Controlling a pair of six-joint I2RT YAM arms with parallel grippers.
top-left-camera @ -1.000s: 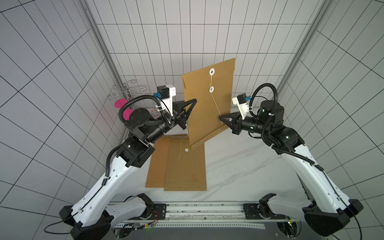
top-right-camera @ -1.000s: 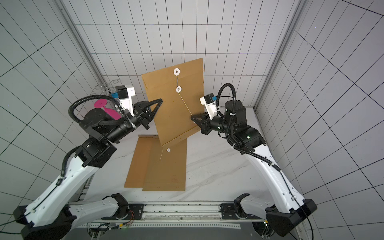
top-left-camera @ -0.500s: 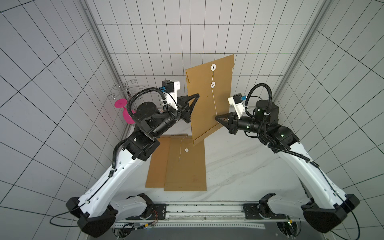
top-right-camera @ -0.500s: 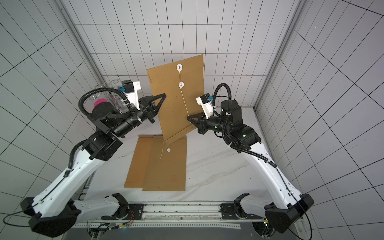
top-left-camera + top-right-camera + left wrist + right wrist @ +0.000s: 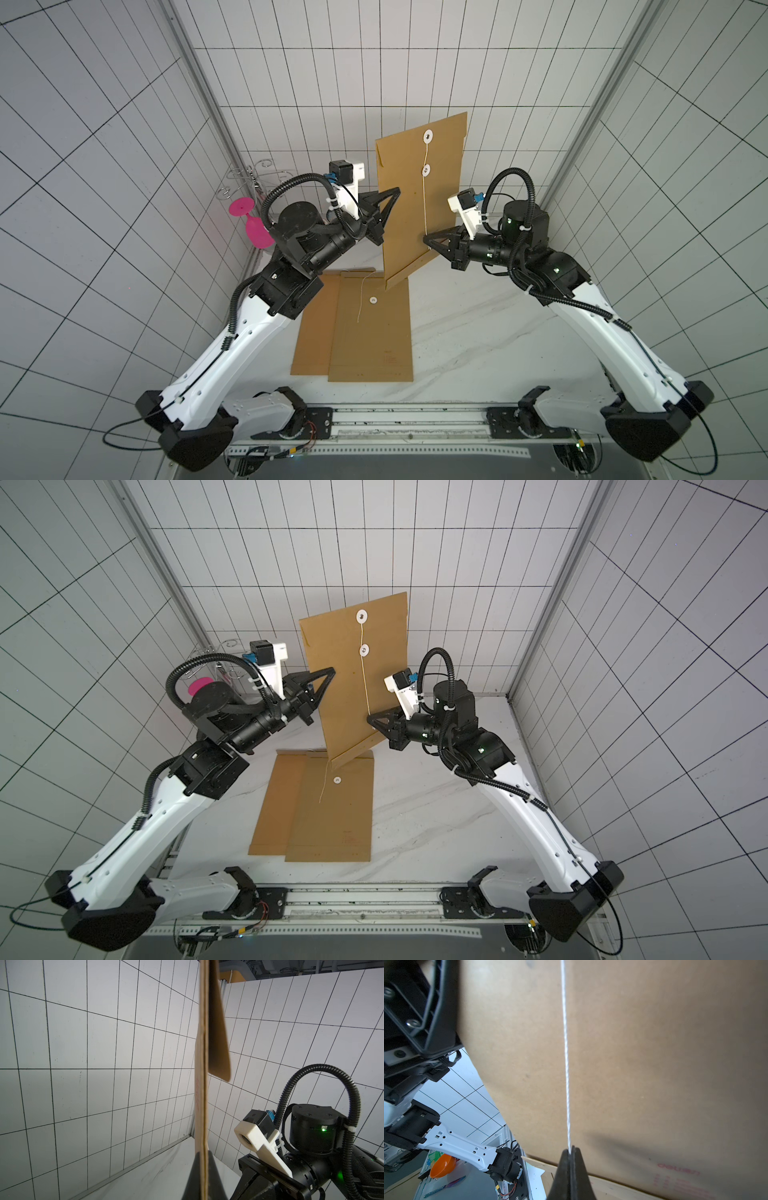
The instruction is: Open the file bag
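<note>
In the left wrist view alone, the file bag [image 5: 202, 1084] is being seen edge-on, with its flap [image 5: 218, 1032] standing away from the body. The jaws of the left gripper [image 5: 204, 1156] are being kept pressed tight on the bag's edge. In the right wrist view alone, the white string [image 5: 566, 1064] is being pinched between the closed jaws of the right gripper [image 5: 572, 1152], and it is running taut away from them across the brown face.

In both top views the bag is being held upright in the air between the two grippers, with the string being led up past two white buttons [image 5: 427, 169]. Whether anything is inside the bag cannot be told.

Below the jaws, two more envelopes [image 5: 374, 332] are lying flat and overlapping on the table [image 5: 490, 332]. Behind the left gripper, a pink glass [image 5: 257, 232] is being shown beside a wire rack [image 5: 253, 178]. Farthest off, in the right wrist view only, an orange bowl [image 5: 442, 1165] is being shown, and its contents cannot be told.
</note>
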